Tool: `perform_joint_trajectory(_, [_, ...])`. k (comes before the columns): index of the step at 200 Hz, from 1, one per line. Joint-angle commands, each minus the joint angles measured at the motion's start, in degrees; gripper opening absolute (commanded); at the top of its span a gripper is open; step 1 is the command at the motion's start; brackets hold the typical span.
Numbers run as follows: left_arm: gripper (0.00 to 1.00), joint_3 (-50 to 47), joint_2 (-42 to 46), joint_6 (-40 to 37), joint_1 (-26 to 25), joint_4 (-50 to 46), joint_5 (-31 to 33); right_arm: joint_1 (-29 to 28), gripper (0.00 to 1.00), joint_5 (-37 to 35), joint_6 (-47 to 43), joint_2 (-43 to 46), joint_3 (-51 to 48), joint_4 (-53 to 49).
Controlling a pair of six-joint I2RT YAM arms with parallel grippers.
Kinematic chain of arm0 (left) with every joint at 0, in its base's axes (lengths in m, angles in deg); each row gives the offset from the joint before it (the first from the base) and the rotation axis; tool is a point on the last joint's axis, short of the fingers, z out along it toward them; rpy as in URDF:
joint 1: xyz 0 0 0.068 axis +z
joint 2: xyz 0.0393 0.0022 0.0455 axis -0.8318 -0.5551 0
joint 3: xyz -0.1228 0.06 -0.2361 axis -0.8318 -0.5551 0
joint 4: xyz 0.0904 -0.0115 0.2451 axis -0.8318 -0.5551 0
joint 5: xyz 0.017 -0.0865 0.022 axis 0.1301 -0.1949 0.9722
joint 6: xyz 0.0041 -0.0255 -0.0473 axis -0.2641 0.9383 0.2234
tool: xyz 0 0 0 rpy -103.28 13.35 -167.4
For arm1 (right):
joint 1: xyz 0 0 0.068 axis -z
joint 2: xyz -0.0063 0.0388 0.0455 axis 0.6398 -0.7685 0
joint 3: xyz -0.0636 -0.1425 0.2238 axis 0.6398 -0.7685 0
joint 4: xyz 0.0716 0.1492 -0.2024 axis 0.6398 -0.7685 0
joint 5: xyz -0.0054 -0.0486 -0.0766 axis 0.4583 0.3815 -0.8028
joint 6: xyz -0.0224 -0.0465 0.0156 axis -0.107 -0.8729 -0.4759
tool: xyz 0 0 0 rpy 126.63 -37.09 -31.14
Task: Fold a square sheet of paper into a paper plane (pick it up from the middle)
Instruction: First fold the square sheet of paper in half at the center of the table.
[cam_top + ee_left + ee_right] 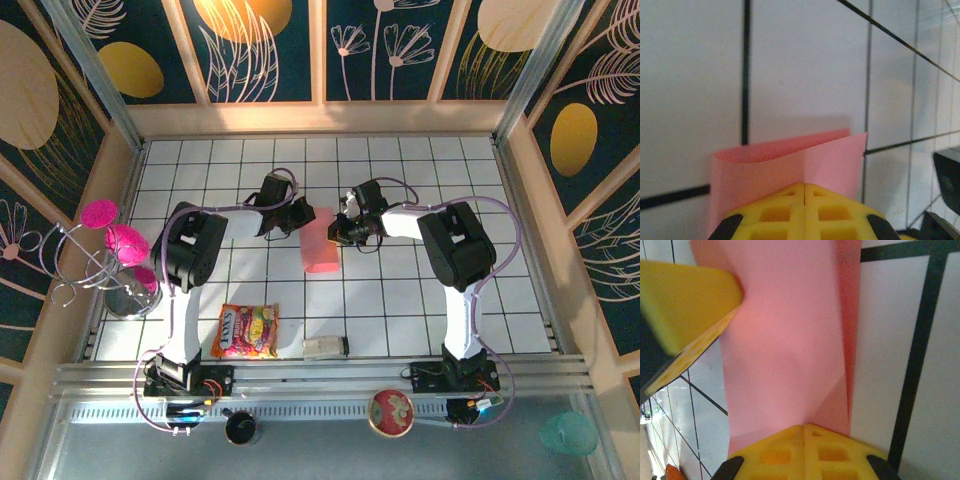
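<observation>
**A:** Where is the salmon-pink square sheet of thin paper (pixel 320 248)?

**B:** You have it beyond the orange-yellow foil snack packet (pixel 245 331), farther from the arm bases than the packet and a little to its right. It is doubled over into a narrow rectangle. I cannot tell whether its lower edge touches the white tiled table (pixel 500 300).

**A:** And the pincers?

**B:** Your left gripper (pixel 300 216) is pinched tight on the sheet. Its wrist view shows the left gripper (pixel 804 186) with jaws together and 2 layers of the sheet (pixel 790 160) rising from them, joined by a soft rounded bend. Your right gripper (pixel 341 229) clamps the opposite side. Its own view shows the right gripper (pixel 804 427) closed on the sheet (pixel 785 340).

**A:** Which step is this?

**B:** I judge it the 1st fold, the centre fold. The halves meet, but the bend is not yet pressed sharp.

**A:** What does the next move call for?

**B:** Probably you lay the doubled sheet flat beyond the packet with its edges matched, then press along the bend. Release 1 side only once the paper rests down, or the layers may slip apart.
</observation>
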Motion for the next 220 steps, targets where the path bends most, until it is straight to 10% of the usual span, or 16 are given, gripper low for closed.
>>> perform_joint_trajectory(1, [0.0, 1.62, -2.0, -0.39, 2.18, -2.42, 2.36, -0.23, 0.0, -18.53, -2.51, -9.59, -6.16, -12.93])
perform_joint_trajectory(89, [0.0, 4.4, -0.83, -5.76, 9.4, -10.27, 4.33, -0.22, 0.0, -19.42, -2.57, -9.33, -6.5, -13.04])
perform_joint_trajectory(135, [0.0, -0.54, 7.38, -3.54, 5.58, -5.45, 1.04, -0.24, 0.0, -19.16, -2.52, -9.36, -6.53, -12.78])
perform_joint_trajectory(220, [0.0, 5.71, -2.55, -2.16, 0.58, -8.02, 2.66, -0.23, 0.0, -19.37, -2.11, -9.45, -7.54, -12.24])
